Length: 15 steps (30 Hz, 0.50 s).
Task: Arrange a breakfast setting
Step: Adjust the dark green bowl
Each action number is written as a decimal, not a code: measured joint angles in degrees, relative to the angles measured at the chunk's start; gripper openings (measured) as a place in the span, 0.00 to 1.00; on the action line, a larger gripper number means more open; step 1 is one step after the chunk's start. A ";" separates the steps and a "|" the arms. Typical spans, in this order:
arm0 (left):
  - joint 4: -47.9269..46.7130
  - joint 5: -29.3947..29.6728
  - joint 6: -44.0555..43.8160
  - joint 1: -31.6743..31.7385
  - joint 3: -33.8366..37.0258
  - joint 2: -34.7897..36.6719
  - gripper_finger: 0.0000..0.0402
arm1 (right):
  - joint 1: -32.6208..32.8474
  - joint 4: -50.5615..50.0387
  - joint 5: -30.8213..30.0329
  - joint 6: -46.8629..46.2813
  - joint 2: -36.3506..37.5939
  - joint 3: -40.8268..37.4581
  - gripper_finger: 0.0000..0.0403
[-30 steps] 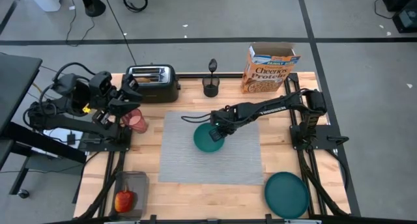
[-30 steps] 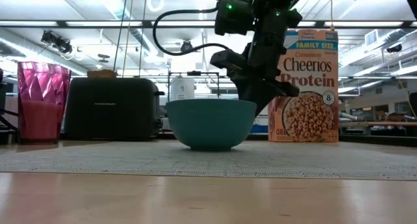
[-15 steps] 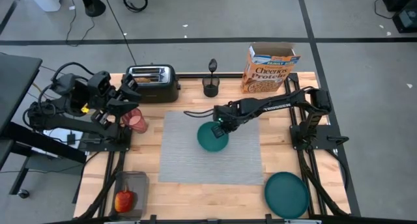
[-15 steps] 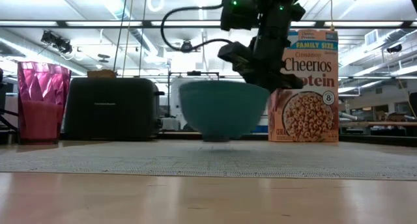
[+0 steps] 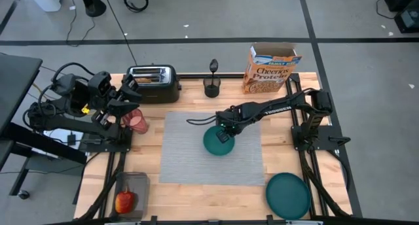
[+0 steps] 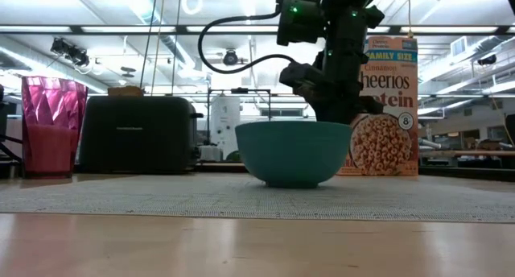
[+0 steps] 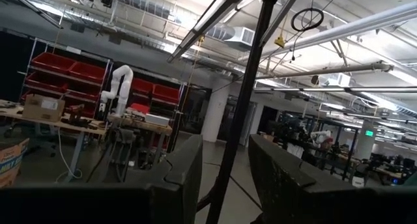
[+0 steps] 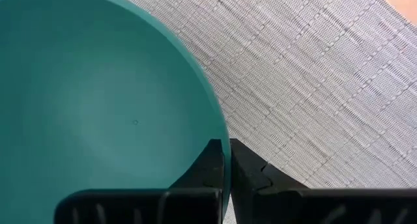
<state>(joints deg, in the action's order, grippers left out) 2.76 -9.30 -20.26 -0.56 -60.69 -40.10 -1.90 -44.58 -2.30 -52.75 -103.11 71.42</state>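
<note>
From above, the right gripper (image 5: 223, 131) is out over the grey ribbed rectangular placemat (image 5: 190, 165), pinched on the rim of the small teal bowl (image 5: 217, 142), which sits right of the mat's middle. The round teal plate (image 5: 288, 195) lies off the mat near the table's front right corner. The orange-yellow Cheerios box (image 5: 271, 69) stands at the back right, the black two-slot toaster (image 5: 154, 83) at the back left with something pale in one slot, too small to make out. A small black cup (image 5: 211, 87) between them holds a dark-handled utensil, hard to identify. The red apple (image 5: 124, 201) rests in a tray at the front left. The left gripper (image 5: 129, 94) waits raised at the left side, above the translucent pink cup (image 5: 136, 120).

At table level, the bowl (image 6: 293, 152) sits on the mat (image 6: 257, 198), hiding the right gripper's fingertips and covering part of the cereal box (image 6: 386, 108). The pink cup (image 6: 52, 126) shows at far left.

The left wrist view looks out into the room, with part of the cereal box at its left edge; its fingers (image 7: 186, 175) stand partly apart, holding nothing.

The right wrist view is clear: both fingers (image 8: 215, 165) are clamped together across the bowl's rim (image 8: 117, 113), one inside, one outside.
</note>
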 joint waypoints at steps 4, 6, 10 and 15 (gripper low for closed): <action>0.00 0.01 0.04 0.00 0.00 0.00 0.33 | -0.32 0.00 -0.98 1.09 0.00 0.00 0.03; 0.00 0.02 0.01 0.00 0.00 0.00 0.33 | -0.58 0.02 -1.41 1.82 0.00 0.00 0.03; 0.00 0.02 0.01 0.00 0.00 0.00 0.33 | -1.29 0.38 -1.84 3.75 0.00 0.00 0.03; 0.00 0.02 -0.05 0.00 0.00 0.00 0.33 | -2.40 0.78 -2.25 5.83 0.04 0.00 0.03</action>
<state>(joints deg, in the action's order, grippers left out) 2.76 -9.28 -20.32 -0.56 -60.69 -40.10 -4.30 -43.79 -4.55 -46.92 -103.07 71.42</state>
